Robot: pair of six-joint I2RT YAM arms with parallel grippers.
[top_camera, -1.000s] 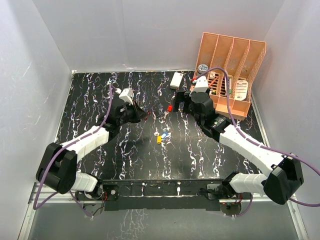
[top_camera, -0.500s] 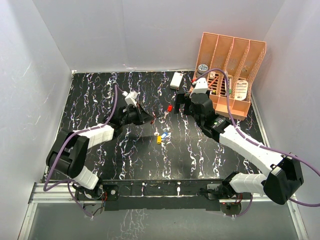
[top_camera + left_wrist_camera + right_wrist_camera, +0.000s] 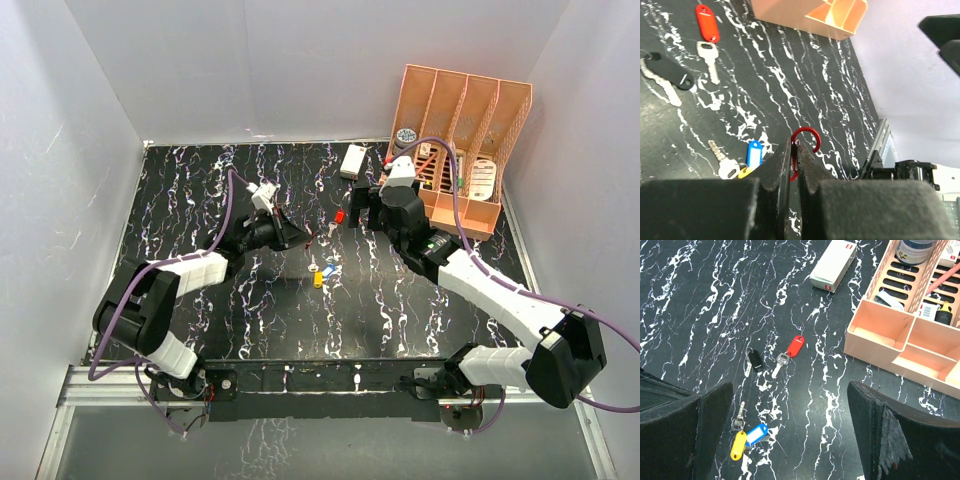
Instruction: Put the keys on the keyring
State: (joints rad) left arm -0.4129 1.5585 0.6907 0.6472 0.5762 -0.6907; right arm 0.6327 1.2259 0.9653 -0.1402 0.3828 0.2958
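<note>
The left gripper is pinched tight on the keyring. It holds the ring by its straight side and off the table, so only the red hook pokes out past the fingertips. The right gripper hangs wide apart with nothing in it, above the keys.

The keys all lie flat and loose. From above, the yellow key and blue key sit together near the middle of the table. The red key is at 1 o'clock from them, with the black key just beside it. The held ring is at 11 o'clock from the pair. The rack and the white box stand at the back.

I'd worry about three things from here:
- **Ring grip:** the ring is held on a thin edge, so a key pushed against the hook could twist it or pop it out of the fingers.
- **Picking up a key:** the keys are tiny and flat against the table. Those broad right fingers may skid one away or scrape the table instead of lifting it.
- **Touching keys:** the yellow and blue ones touch, so reaching for one may drag the other along.

The two wrists are also already near each other, and threading will bring them closer.
</note>
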